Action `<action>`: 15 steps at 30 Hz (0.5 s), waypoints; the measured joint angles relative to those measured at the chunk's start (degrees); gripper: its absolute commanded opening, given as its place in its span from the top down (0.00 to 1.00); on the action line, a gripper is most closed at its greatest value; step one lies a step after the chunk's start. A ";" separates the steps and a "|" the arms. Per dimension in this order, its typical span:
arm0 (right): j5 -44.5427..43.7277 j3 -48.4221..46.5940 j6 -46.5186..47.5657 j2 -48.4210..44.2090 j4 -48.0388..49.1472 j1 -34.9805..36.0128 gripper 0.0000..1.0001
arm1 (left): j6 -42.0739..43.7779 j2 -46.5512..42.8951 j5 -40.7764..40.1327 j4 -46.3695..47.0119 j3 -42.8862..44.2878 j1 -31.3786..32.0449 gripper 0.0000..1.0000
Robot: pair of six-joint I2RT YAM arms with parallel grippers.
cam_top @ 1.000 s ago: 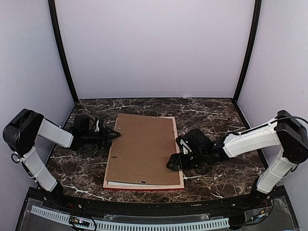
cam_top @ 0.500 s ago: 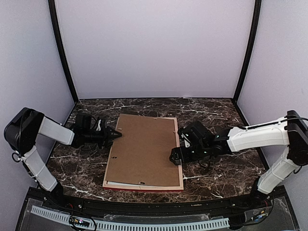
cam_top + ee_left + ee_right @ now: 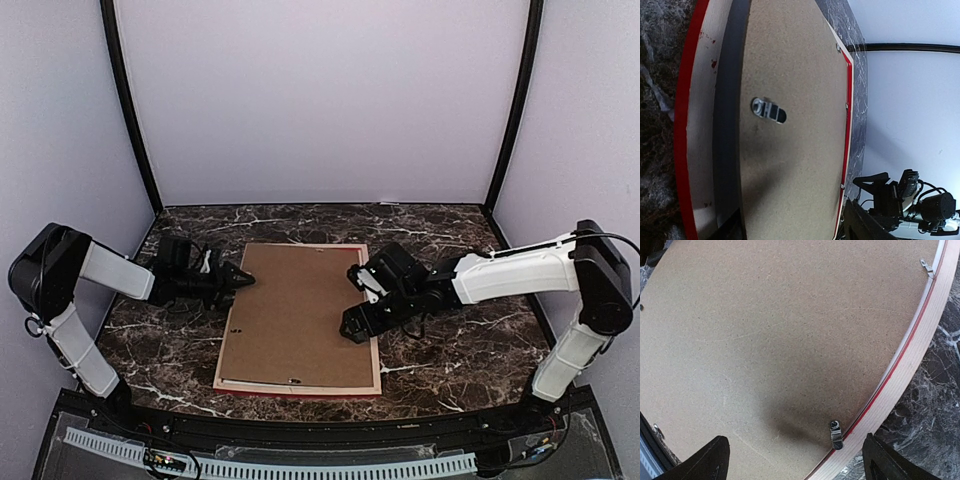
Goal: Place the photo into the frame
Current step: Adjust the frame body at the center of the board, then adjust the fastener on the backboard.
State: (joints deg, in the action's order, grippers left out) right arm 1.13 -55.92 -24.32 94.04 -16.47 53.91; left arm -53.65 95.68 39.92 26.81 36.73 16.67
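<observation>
The frame (image 3: pixel 377 368) lies face down at the table's centre, pale back up, red edge showing. The plain brown board (image 3: pixel 295 315) lies in it. The photo is hidden. My left gripper (image 3: pixel 243 278) is at the board's left edge, rolled on its side and open. In the left wrist view (image 3: pixel 797 225) the board (image 3: pixel 795 100) stands between the jaws, with a dark gap beside the frame's pale rim (image 3: pixel 700 125). My right gripper (image 3: pixel 352 328) is open over the frame's right rim. In the right wrist view (image 3: pixel 795 460) it hovers above a metal tab (image 3: pixel 836 434), empty.
A metal hanger (image 3: pixel 769 110) sits on the board near the left edge. Another tab (image 3: pixel 926 266) is on the right rim (image 3: pixel 920 340). Dark marble table (image 3: pixel 450 360) surrounds the frame. White walls and black posts (image 3: pixel 130 110) close in the back and sides.
The board, skewed with its top left over the rim, has shifted toward the front and sits squarer in the frame. My right gripper has moved up and toward the back along the right rim.
</observation>
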 measured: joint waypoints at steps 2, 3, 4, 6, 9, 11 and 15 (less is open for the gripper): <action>0.83 -0.24 0.59 0.50 -0.17 -0.07 0.07 | 0.24 0.00 -0.02 -0.39 0.00 0.00 0.34; 1.05 -0.35 0.90 0.70 -0.24 -0.09 0.07 | 0.44 0.00 -0.04 -0.44 0.00 0.02 0.33; 1.51 -0.46 1.22 0.92 -0.26 -0.09 0.07 | 0.55 0.00 -0.04 -0.52 0.04 0.02 0.33; 2.27 -0.55 1.66 1.38 -0.24 -0.09 0.07 | 0.68 0.02 -0.07 -1.01 0.33 0.02 0.33; 3.21 -0.63 2.25 2.14 -0.31 -0.09 0.07 | 0.94 0.02 -0.09 -1.29 0.72 0.00 0.33; 3.58 -0.68 2.64 2.51 -0.31 -0.09 0.07 | 1.01 0.00 -0.07 -1.31 0.74 0.00 0.32; 3.85 -1.01 2.89 2.62 -0.42 -0.20 0.08 | 1.11 0.02 0.00 -1.38 0.81 0.00 0.32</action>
State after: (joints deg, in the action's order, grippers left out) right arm 4.97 -56.93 -21.43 96.66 -16.88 53.71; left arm -52.53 95.70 39.92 25.43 37.54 16.67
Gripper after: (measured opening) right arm 0.925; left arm 0.677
